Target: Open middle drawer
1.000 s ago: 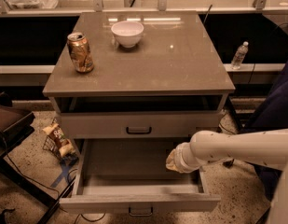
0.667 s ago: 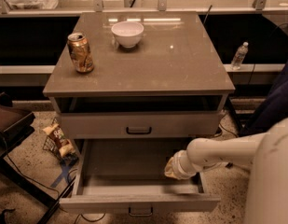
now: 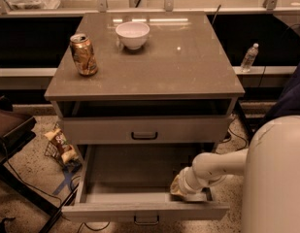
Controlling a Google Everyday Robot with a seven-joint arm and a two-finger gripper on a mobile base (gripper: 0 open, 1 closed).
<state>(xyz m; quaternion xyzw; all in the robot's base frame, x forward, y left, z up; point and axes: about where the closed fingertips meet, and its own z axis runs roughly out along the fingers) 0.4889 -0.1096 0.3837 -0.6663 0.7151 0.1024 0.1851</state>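
Nearest to you, the middle drawer [image 3: 144, 210] stands pulled far out. The gripper [image 3: 179, 188] is inside it, at the right front corner, just behind the front panel; you cannot tell if it grasps anything. Above, another drawer [image 3: 101, 130] is closed. On the cabinet top [image 3: 188, 67] stand a soda can [image 3: 83, 55] and, farther, a white bowl [image 3: 132, 34].

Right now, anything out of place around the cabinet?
A snack bag sits in a wire basket left of the cabinet. Nothing stands out: the can and bowl stand upright on top, and the gripper sits inside the open middle drawer, front right.
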